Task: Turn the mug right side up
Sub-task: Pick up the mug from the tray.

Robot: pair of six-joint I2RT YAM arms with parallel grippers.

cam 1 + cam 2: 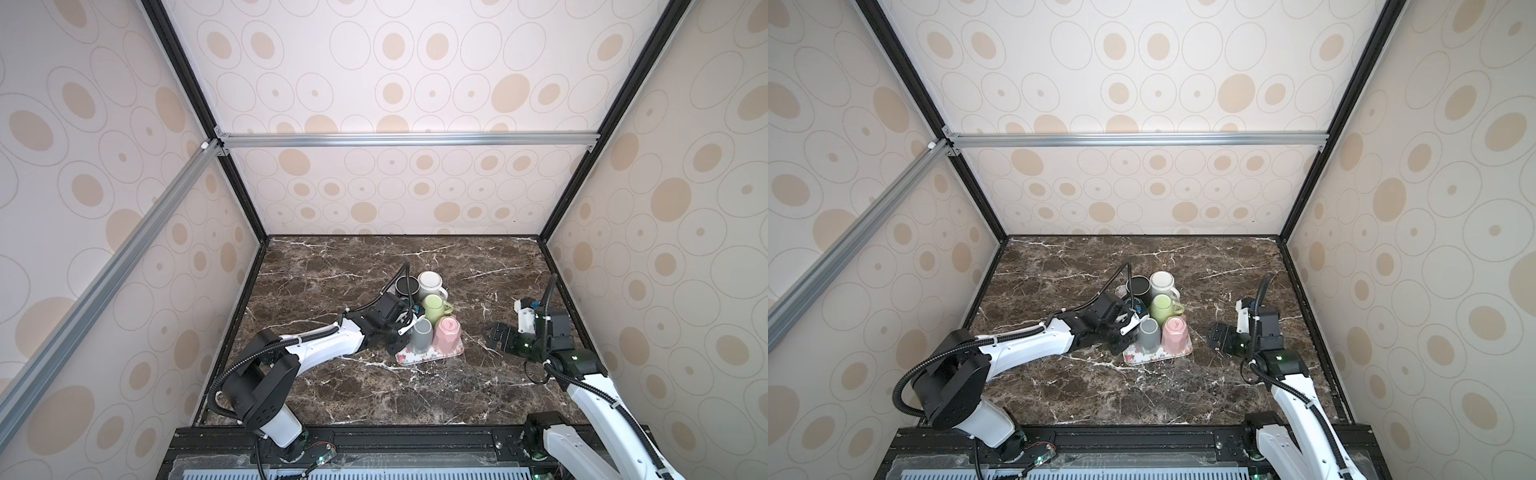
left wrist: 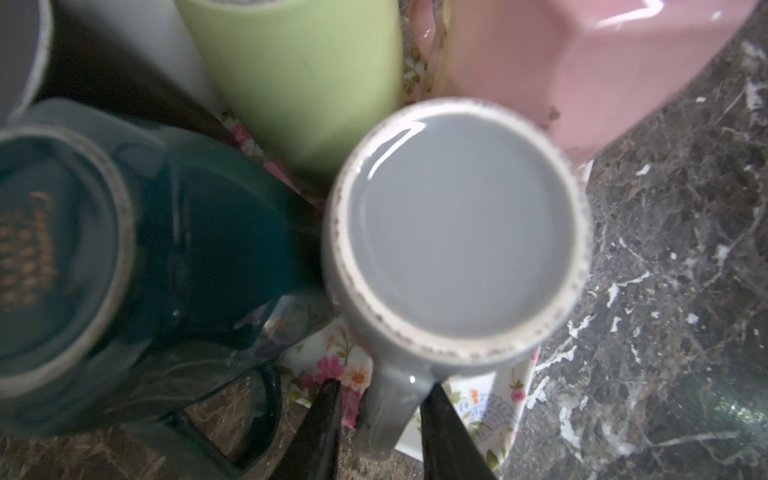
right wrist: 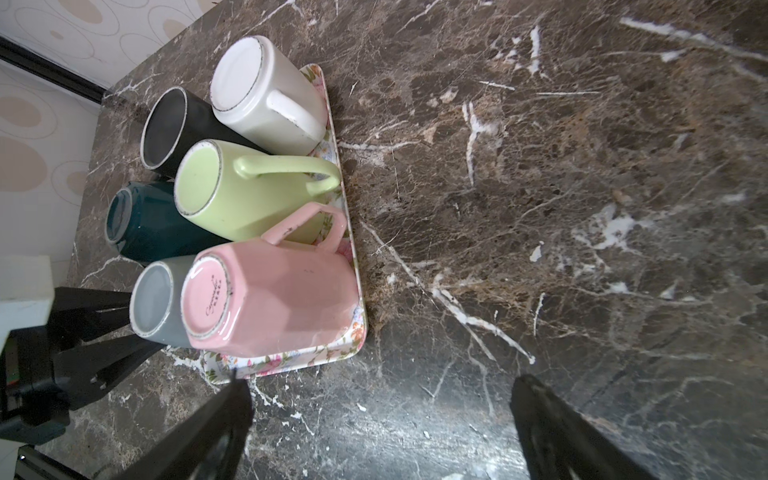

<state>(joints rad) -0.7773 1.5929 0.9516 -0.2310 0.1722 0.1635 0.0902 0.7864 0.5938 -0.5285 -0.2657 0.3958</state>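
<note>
A grey mug stands bottom up at the near left corner of a floral tray. Its handle points toward my left arm. My left gripper reaches in low from the left. Its two black fingers sit on either side of that handle, not yet shut on it. The right gripper hovers over bare marble to the right of the tray, open and holding nothing. In the right wrist view the grey mug is half hidden behind a pink one.
Several other mugs crowd the tray, bases up: pink, green, white, black and teal. The teal mug sits right beside the left gripper. Patterned walls enclose the marble table on three sides.
</note>
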